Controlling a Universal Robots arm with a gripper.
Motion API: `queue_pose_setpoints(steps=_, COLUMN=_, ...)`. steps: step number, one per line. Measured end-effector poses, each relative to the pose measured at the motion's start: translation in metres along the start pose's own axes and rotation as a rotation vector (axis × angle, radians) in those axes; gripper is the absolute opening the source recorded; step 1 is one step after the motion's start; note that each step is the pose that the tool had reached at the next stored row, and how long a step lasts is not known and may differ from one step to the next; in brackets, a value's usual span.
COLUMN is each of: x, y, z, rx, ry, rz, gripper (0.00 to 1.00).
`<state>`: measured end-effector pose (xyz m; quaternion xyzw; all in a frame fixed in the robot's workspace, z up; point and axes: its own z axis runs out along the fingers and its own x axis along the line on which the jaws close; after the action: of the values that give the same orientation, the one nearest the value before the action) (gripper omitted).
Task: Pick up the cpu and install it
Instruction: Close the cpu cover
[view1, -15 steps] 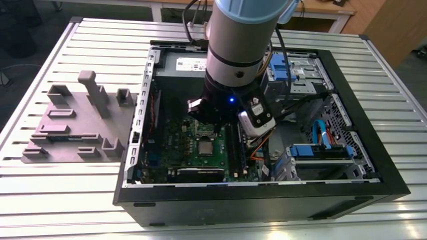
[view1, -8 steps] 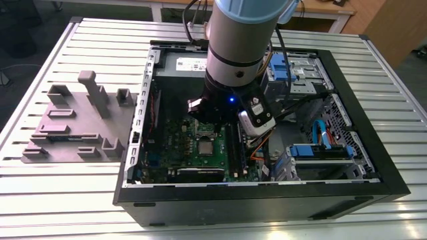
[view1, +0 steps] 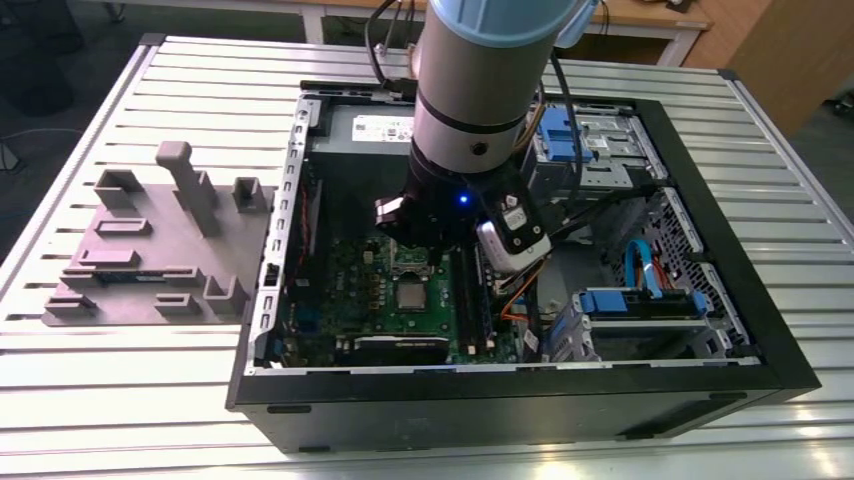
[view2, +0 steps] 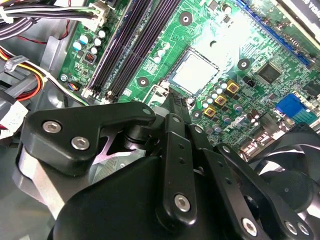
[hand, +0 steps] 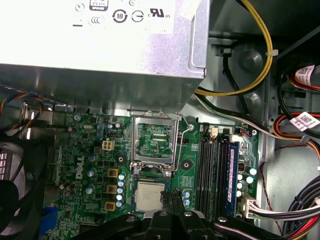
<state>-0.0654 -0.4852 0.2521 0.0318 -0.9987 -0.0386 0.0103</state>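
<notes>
slatted metal table (view1: 160, 400) | wooden desk (view1: 641, 15) behind | dark floor (view1: 27, 150)

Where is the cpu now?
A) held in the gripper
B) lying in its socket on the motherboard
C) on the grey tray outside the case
B: in both wrist views the cpu lies flat in its socket on the motherboard, beside the gripper.

A white label (hand: 125, 17) on the grey metal box (hand: 100, 65) carries round certification signs and dark print. White lettering (hand: 79, 170) stands on the green motherboard (hand: 95, 131). Small printed tags (hand: 306, 120) sit on cables, too small to read.
</notes>
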Motion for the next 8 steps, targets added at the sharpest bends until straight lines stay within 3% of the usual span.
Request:
queue_pose_setpoints(steps=2, x=0.0001, y=0.0, z=0.0, rx=0.0002, ry=0.0012, rz=-0.016, gripper=0.11)
queue_pose_setpoints(steps=8, x=0.0, y=0.0, z=0.0001, rx=0.0023, ry=0.0097, rz=-0.122, gripper=0.11)
